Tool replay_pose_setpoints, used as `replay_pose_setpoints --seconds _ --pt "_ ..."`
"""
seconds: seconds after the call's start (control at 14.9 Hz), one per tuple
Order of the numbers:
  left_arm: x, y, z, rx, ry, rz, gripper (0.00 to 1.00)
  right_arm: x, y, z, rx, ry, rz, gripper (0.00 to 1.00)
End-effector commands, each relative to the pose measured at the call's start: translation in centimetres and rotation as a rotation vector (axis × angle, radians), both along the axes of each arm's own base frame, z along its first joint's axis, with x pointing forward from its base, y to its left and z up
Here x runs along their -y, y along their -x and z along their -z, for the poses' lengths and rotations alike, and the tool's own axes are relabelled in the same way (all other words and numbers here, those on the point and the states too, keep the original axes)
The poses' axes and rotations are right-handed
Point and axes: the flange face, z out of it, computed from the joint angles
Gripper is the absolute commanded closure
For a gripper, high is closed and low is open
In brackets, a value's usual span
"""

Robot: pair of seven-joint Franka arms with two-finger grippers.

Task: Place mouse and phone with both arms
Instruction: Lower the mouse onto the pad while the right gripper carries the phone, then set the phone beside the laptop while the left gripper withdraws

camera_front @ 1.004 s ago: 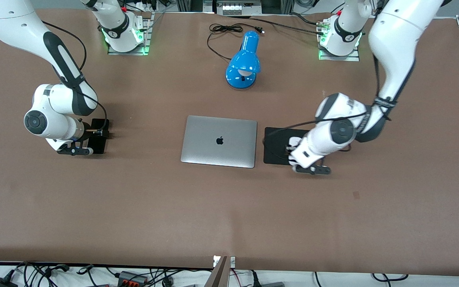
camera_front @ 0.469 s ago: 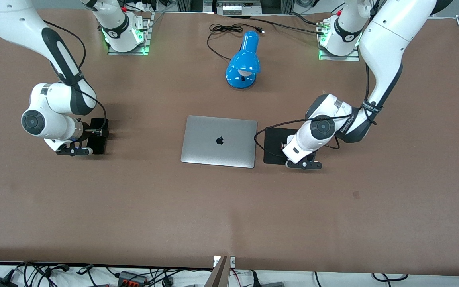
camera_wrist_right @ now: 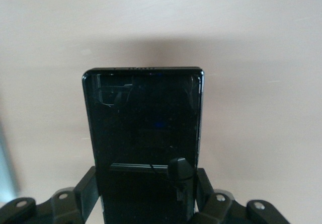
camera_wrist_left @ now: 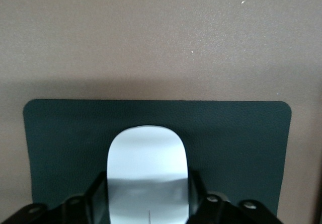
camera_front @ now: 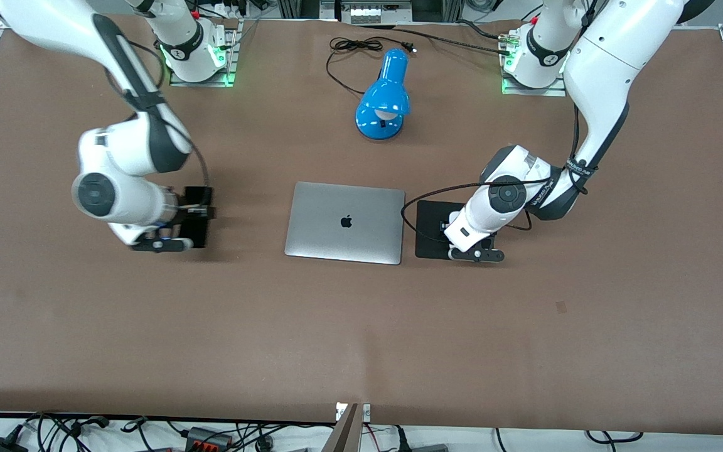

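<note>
The mouse (camera_wrist_left: 148, 171) sits pinched between the fingers (camera_wrist_left: 95, 196) of the left claw (camera_wrist_left: 149, 204), one finger on each flank. It is over the square black mat (camera_wrist_left: 236, 148), and the left wrist view does not show whether it touches the mat or hangs just above it. In the front view the left claw (camera_front: 462, 242) is over that mat (camera_front: 430, 229), which lies on the counter (camera_front: 361, 326) just beside the laptop (camera_front: 345, 222), toward the left arm's end; the mouse itself is mostly hidden there under the wrist.

The phone (camera_wrist_right: 146, 138) is gripped by the right claw (camera_wrist_right: 146, 204), whose fingers (camera_wrist_right: 85, 194) press on its two long edges near one end, so most of its glossy dark face sticks out past them. Bare counter lies beneath it in the right wrist view. In the front view the right claw (camera_front: 193, 216) holds the phone (camera_front: 197, 216) above the counter, over a spot between the laptop and the right arm's end of the counter, well apart from the laptop.

The closed silver laptop lies flat at the middle of the counter. A blue desk lamp (camera_front: 385, 97) lies farther from the front camera than the laptop, with its black cord (camera_front: 352, 53) looped toward the arms' bases.
</note>
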Motion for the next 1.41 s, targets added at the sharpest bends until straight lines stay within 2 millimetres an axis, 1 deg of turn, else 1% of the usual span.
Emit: replay_pose_setpoints --seconds 0.0,0.07,0.2,0.33,0.4,0.47,0.54,0.6,0.67,0.8,0.94,1.0,1.07,1.14,1.21,1.34 --pt "-0.8 -0.2 -1.4 0.036 -0.021 -0.003 0.00 -3.3 0.3 2.5 -0.015 -0.007 0.069 0.86" --pt "-1.1 -0.4 -2.2 0.047 -0.023 -0.004 0.00 -4.7 0.7 3.5 -0.013 0.000 0.097 0.86" --pt "-2.3 -1.1 -4.4 0.047 -0.056 -0.015 0.00 -6.7 1.6 5.1 -0.026 0.010 0.113 0.86" --pt "-3.6 -2.2 -7.8 0.041 -0.102 0.019 0.00 -7.7 2.0 6.4 -0.029 0.015 0.137 0.86" --pt "-4.9 -2.9 -9.0 0.026 -0.121 0.050 0.00 -8.1 2.1 6.8 -0.025 0.014 0.146 0.86" --pt "-7.0 -4.2 -10.5 0.008 -0.134 0.080 0.00 -8.8 2.2 7.4 -0.014 0.009 0.147 0.86" --pt "-8.9 -5.1 -11.4 -0.009 -0.142 0.103 0.00 -9.0 2.3 7.8 -0.012 0.011 0.170 0.86" --pt "-10.9 -6.0 -13.0 -0.014 -0.148 0.119 0.00 -9.3 2.4 8.1 -0.014 0.016 0.188 0.86" --pt "-12.6 -6.4 -14.9 -0.022 -0.162 0.131 0.00 -9.6 2.5 8.2 -0.015 0.019 0.197 0.85" --pt "-15.4 -6.5 -18.9 -0.055 -0.190 0.150 0.00 -10.4 2.9 8.4 -0.017 0.025 0.205 0.85" --pt "-17.6 -7.2 -21.8 -0.070 -0.195 0.148 0.00 -11.1 3.1 9.1 -0.006 0.019 0.209 0.85" --pt "-18.0 -7.5 -23.2 -0.071 -0.196 0.162 0.00 -11.2 3.2 9.3 -0.008 0.019 0.211 0.72" --pt "-18.4 -7.8 -24.7 -0.076 -0.197 0.174 0.00 -10.9 3.0 9.3 -0.006 0.019 0.216 0.22" --pt "-18.7 -7.8 -26.4 -0.095 -0.201 0.169 0.00 -10.8 2.9 9.1 -0.004 0.018 0.217 0.00" --pt "-18.8 -7.4 -28.0 -0.128 -0.203 0.159 0.00 -10.6 2.7 8.5 0.002 0.019 0.220 0.00" --pt "-19.4 -6.8 -32.0 -0.169 -0.140 0.116 0.00 -10.6 2.2 5.8 0.023 0.021 0.212 0.00"
